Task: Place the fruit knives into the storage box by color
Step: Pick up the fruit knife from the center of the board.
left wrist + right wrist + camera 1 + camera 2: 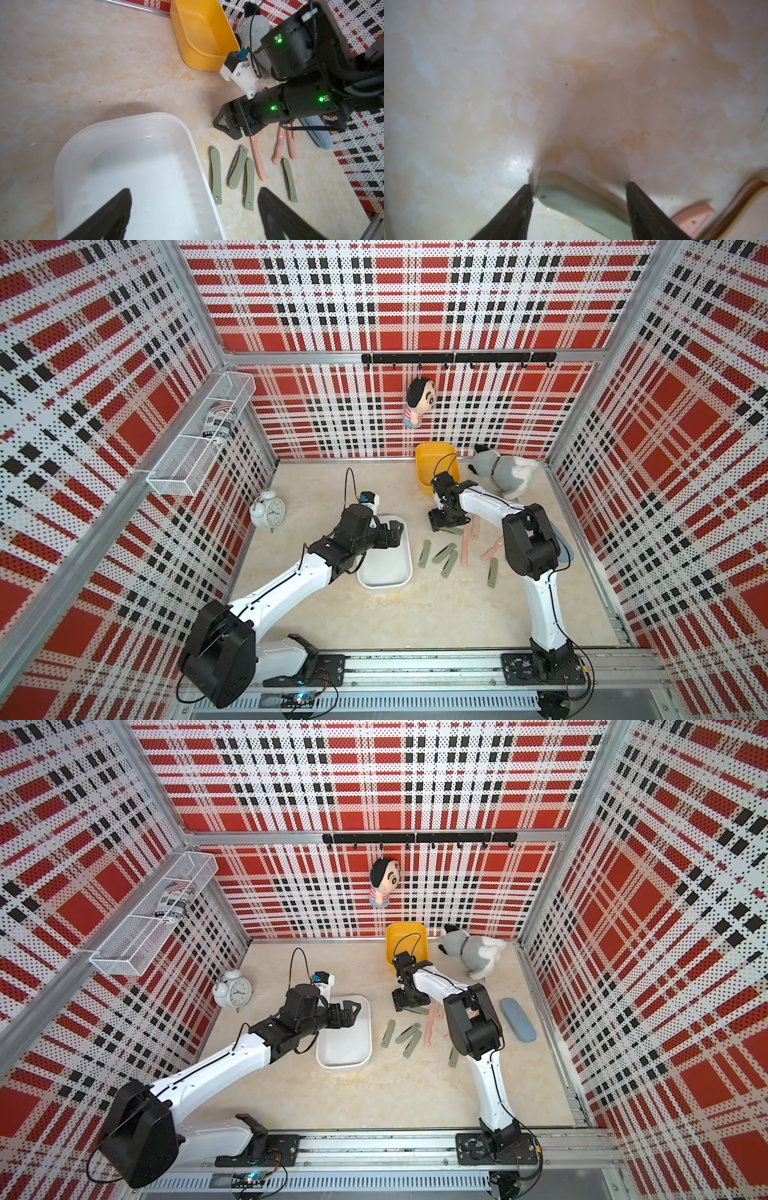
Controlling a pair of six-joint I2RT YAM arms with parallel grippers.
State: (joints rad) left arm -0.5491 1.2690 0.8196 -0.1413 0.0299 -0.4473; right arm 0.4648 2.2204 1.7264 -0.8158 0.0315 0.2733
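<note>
Jaws apart, the right gripper straddles a blurred sage-green plastic fruit knife on the table, its far end cut off. The left gripper hangs wide open over the white plastic storage box; the right arm half-hides the salmon-pink knives.

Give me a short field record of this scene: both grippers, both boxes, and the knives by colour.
left gripper: open, above the white plastic storage box
right gripper: open, lowered astride one sage green plastic knife on the table
white plastic storage box: empty
yellow plastic box: no knives visible inside
other green knives: four, loose on the table
salmon pink plastic knives: at least three, on the table
</note>
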